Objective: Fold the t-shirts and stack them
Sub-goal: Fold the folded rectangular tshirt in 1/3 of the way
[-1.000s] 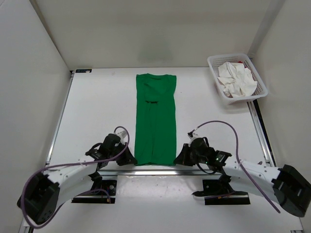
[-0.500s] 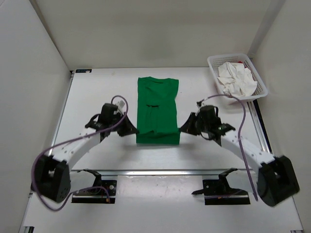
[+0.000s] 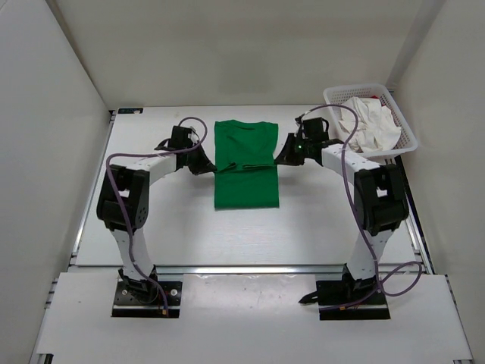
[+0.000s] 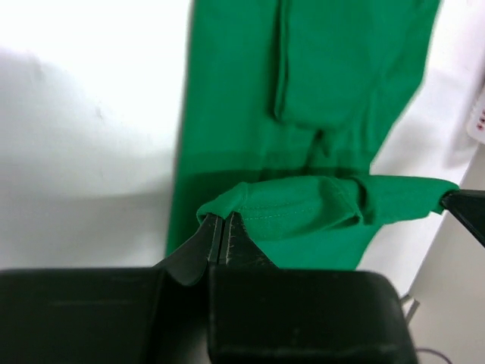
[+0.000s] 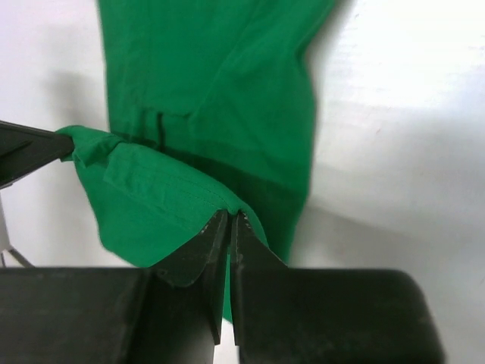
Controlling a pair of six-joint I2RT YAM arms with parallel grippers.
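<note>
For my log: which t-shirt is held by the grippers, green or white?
The green t-shirt, pinched by the left gripper and right gripper; the white t-shirt lies in the mesh basket.

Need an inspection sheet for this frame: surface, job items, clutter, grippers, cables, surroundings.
Surface: white table, flat, no stains seen.
Job's things: green t-shirt lies lengthwise mid-table, its near hem lifted and doubled over the body. The white t-shirt sits crumpled in the mesh basket at the far right corner.
Clutter: nothing seen.
Grippers: left gripper is shut on the hem's left corner and right gripper is shut on its right corner. Both hold the cloth above the table.
Cables: purple cables loop off both arms. The right one arcs beside the basket; contact cannot be told.
Surroundings: plain white walls on three sides, metal rail along the near edge.
</note>
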